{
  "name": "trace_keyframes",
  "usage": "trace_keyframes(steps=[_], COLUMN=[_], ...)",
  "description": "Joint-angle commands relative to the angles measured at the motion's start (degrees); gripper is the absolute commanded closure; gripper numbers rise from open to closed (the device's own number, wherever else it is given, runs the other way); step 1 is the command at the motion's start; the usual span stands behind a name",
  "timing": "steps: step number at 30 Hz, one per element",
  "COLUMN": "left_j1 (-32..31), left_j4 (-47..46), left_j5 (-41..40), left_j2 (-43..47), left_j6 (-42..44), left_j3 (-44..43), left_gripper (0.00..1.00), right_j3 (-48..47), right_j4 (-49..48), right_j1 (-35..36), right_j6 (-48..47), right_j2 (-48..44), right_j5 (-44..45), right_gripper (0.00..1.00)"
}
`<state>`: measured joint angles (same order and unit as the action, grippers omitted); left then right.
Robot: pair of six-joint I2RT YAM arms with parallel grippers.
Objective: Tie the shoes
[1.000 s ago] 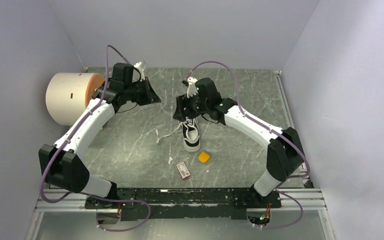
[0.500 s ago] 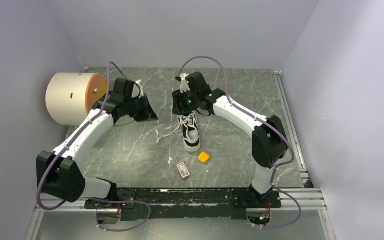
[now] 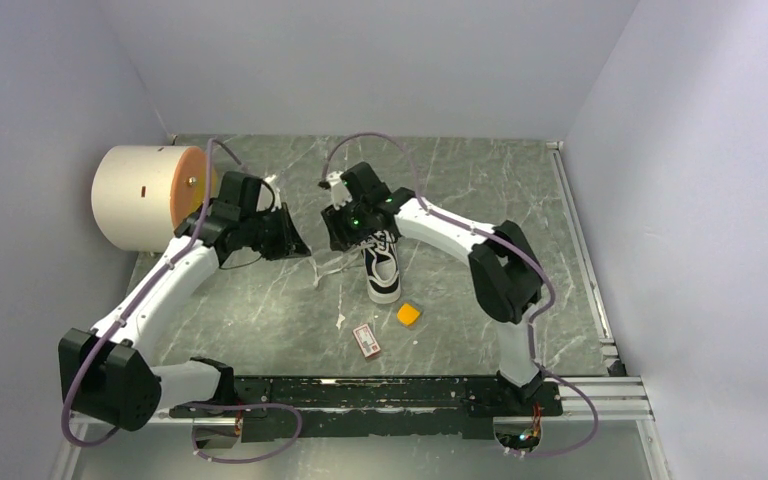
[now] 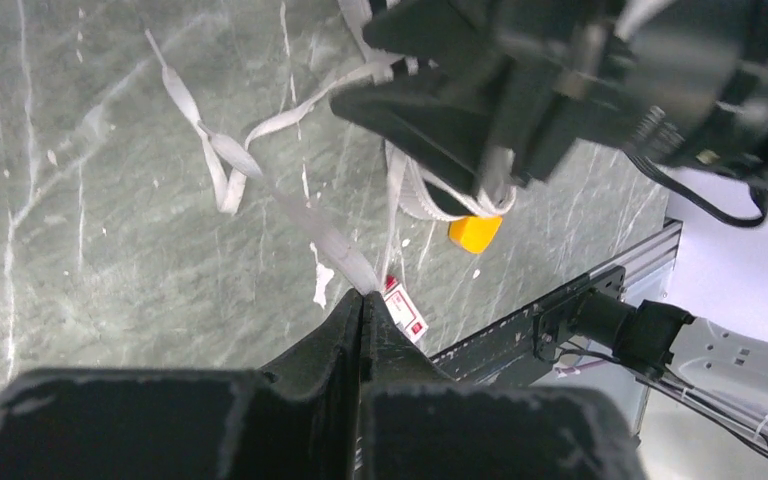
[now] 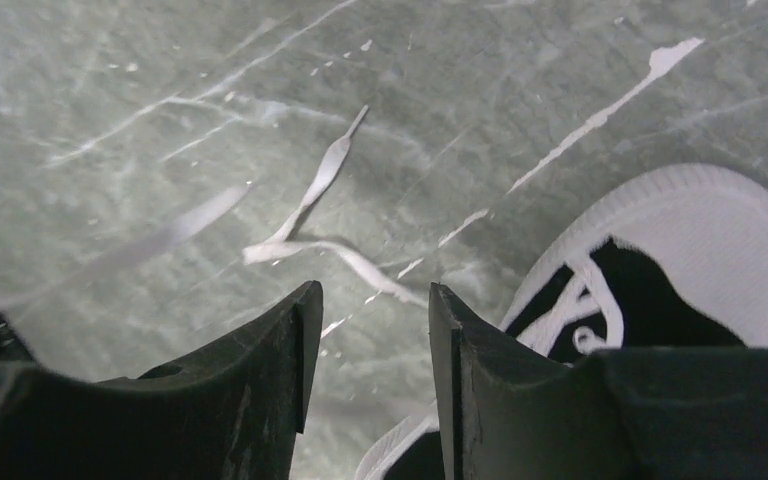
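The black-and-white sneaker (image 3: 382, 268) stands mid-table, white heel toward the arms. Its long white laces (image 3: 328, 268) trail off to its left. My left gripper (image 3: 298, 246) is left of the shoe; in the left wrist view it (image 4: 362, 298) is shut on one lace (image 4: 305, 215), whose free end sticks out over the other lace. My right gripper (image 3: 340, 232) hovers at the shoe's far left side; in the right wrist view it (image 5: 372, 292) is open and empty above the floor, with a slack lace (image 5: 310, 235) beyond it and the shoe (image 5: 660, 260) to its right.
A small orange block (image 3: 408, 314) and a red-and-white card (image 3: 366, 340) lie near the shoe's heel. A large cream cylinder (image 3: 145, 195) lies at the far left. Grey walls close in three sides. The black rail (image 3: 380, 392) runs along the near edge.
The right gripper has moved left, from above the shoe's toe to its left side. The left gripper has moved nearer, toward the laces.
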<state>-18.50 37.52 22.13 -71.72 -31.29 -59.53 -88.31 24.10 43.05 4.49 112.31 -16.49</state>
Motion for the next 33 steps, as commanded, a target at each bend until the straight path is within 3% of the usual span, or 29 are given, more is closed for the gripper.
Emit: trace_keyframes(steps=[1, 9, 16, 19, 22, 25, 28, 33], left_j1=[-0.22, -0.22, -0.22, -0.22, -0.22, -0.22, -0.22, -0.22], left_j4=[2.45, 0.77, 0.15, -0.20, -0.88, -1.07, 0.40, -0.37], left_j5=[1.96, 2.77, 2.31, 2.01, 1.48, 0.57, -0.49, 0.96], left_j2=[2.42, 3.26, 3.17, 2.28, 0.10, -3.38, -6.36, -7.01], left_j6=[-0.18, -1.39, -0.82, 0.33, 1.90, 3.38, 4.83, 5.18], left_j3=[5.09, 9.12, 9.42, 6.96, 2.58, -2.37, -5.58, -4.58], left_gripper=[0.95, 0.95, 0.95, 0.95, 0.95, 0.95, 0.95, 0.95], right_j3=[-3.88, -1.23, -1.67, -4.67, -1.30, -0.96, -6.59, -11.76], right_j4=[1.83, -0.30, -0.70, 1.58, -2.21, -1.96, 6.18, 14.99], right_j1=[2.96, 7.38, 7.75, 4.40, -0.98, -4.69, -4.41, -3.23], right_j6=[-7.27, -12.36, -9.46, -1.38, 5.31, 5.85, -0.95, -7.02], right_j2=[5.38, 7.68, 9.66, 8.04, 1.60, -2.13, 1.72, 6.28], right_j5=[3.97, 4.63, 3.33, 0.86, -5.80, -7.28, -2.31, 15.10], right_gripper=[0.54, 0.55, 0.54, 0.54, 0.50, 0.44, 0.46, 0.52])
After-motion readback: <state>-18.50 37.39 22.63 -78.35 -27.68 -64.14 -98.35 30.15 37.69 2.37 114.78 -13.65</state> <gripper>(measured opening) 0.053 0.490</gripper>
